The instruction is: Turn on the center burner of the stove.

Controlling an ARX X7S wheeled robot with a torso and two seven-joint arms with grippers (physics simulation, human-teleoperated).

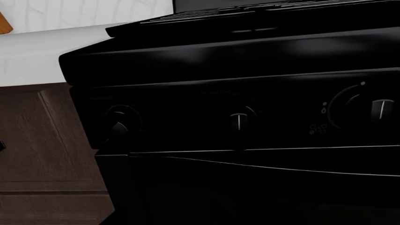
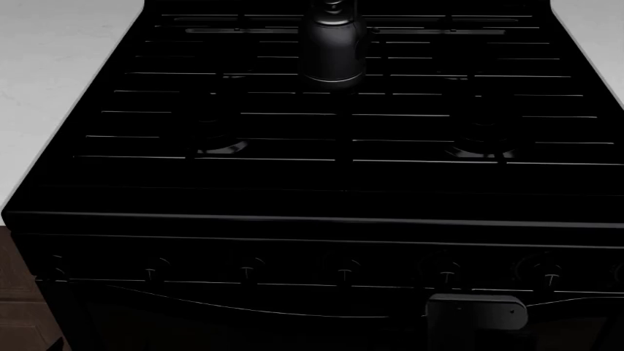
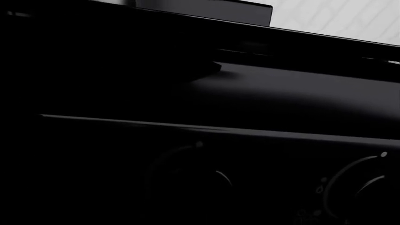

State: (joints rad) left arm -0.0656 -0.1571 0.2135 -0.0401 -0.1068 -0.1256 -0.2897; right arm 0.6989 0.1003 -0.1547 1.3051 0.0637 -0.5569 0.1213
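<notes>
The black stove (image 2: 322, 183) fills the head view, with thin-barred grates on top and a row of small round knobs (image 2: 343, 270) across its front panel. A grey block of my right arm (image 2: 476, 311) sits just below the panel, under the knob right of centre (image 2: 446, 274). Its fingers are lost in the black. The right wrist view looks close at the panel and shows two knob dials (image 3: 187, 173). The left wrist view shows the panel's left end with three knobs (image 1: 239, 121). My left gripper shows in no view.
A dark metal kettle (image 2: 332, 44) stands on the back centre grate. White countertop (image 2: 49, 66) flanks the stove on the left and at the far right (image 2: 600, 22). A brown wooden cabinet front (image 1: 44, 154) is left of the stove.
</notes>
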